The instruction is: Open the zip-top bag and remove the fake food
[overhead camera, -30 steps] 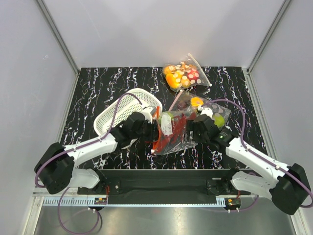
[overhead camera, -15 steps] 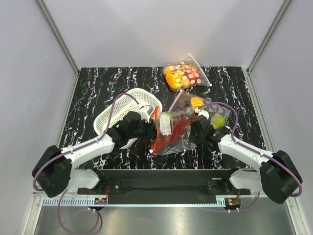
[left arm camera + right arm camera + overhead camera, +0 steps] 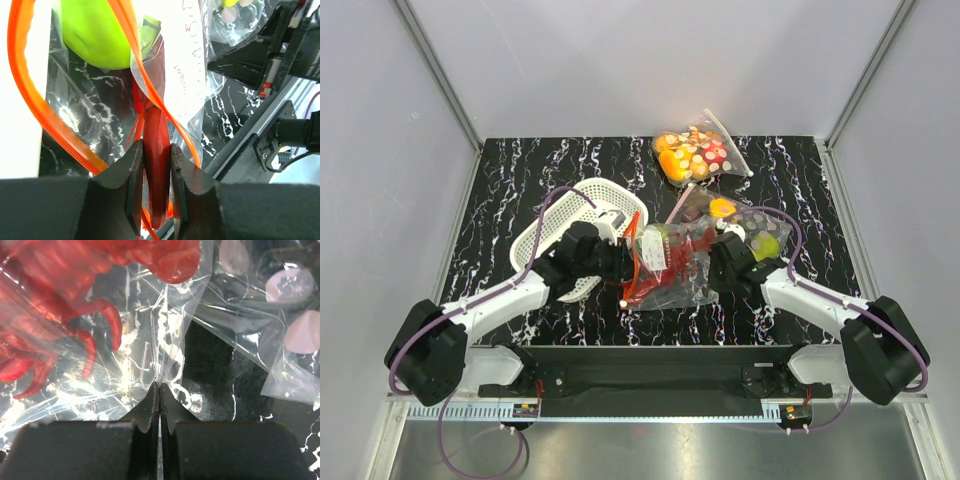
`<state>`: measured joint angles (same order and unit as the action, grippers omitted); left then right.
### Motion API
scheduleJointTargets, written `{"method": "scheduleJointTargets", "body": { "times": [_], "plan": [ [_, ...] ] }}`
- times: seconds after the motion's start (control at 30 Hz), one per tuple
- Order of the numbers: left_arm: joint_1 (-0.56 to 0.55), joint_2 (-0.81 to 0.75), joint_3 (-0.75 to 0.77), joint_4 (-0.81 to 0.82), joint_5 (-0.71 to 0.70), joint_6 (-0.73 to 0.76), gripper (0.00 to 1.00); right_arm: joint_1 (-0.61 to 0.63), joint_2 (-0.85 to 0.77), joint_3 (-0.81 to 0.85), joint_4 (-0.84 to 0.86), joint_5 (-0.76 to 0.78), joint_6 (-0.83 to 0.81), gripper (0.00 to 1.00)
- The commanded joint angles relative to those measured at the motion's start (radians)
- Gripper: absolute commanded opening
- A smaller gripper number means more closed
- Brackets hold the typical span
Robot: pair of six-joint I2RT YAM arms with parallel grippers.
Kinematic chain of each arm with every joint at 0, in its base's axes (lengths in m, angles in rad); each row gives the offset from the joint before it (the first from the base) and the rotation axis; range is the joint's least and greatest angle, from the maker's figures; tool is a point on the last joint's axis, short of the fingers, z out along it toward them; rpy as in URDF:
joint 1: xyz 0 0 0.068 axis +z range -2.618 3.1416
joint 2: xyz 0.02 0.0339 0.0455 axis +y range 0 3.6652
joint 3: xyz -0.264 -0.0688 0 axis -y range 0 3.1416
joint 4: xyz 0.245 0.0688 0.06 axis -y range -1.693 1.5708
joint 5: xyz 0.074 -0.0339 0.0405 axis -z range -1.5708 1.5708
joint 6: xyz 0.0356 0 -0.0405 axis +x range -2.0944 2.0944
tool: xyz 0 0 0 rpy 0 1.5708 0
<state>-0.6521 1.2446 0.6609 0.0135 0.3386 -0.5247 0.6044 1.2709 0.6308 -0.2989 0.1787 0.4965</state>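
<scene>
I have the zip-top bag [image 3: 672,285] in the middle of the counter [image 3: 520,180], between my two tools. The left tool [image 3: 623,262] grips the lobster at the bag's left end and the right tool [image 3: 716,272] pinches the bag's right edge. Inside it, the apple [image 3: 655,239] sits behind the lobster [image 3: 672,266]. A basket [image 3: 555,240] lies to the bag's left. One fruit bag [image 3: 752,225] lies just behind the right tool, another [image 3: 695,155] near the counter's far edge.

The left arm [image 3: 505,296] and right arm [image 3: 810,301] are smooth white shells between bulky rounded black joints, both bolted to a black base bar [image 3: 650,366], the left hand [image 3: 626,264] and right hand [image 3: 711,268] black with dark, flat, wedge-tipped fingers [image 3: 149,410], and a thin purple cable [image 3: 552,197] loops along each arm.
</scene>
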Motion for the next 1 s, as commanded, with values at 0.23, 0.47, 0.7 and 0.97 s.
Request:
{"method": "scheduleJointTargets", "body": {
  "times": [0.23,0.47,0.7,0.97],
  "plan": [
    [0.084,-0.077,0.028,-0.04,0.043,0.075,0.0,-0.028,0.041,0.116,-0.028,0.001,-0.059,0.0],
    [0.088,-0.07,0.016,-0.017,0.071,0.049,0.0,-0.046,0.09,0.19,-0.068,0.048,-0.108,0.0],
    [0.086,-0.036,-0.056,0.25,0.048,-0.183,0.0,-0.043,0.021,0.259,-0.115,0.018,-0.083,0.66],
    [0.074,0.007,-0.09,0.433,-0.056,-0.36,0.0,0.083,-0.186,0.176,0.001,-0.058,-0.001,0.75]
  ]
}}
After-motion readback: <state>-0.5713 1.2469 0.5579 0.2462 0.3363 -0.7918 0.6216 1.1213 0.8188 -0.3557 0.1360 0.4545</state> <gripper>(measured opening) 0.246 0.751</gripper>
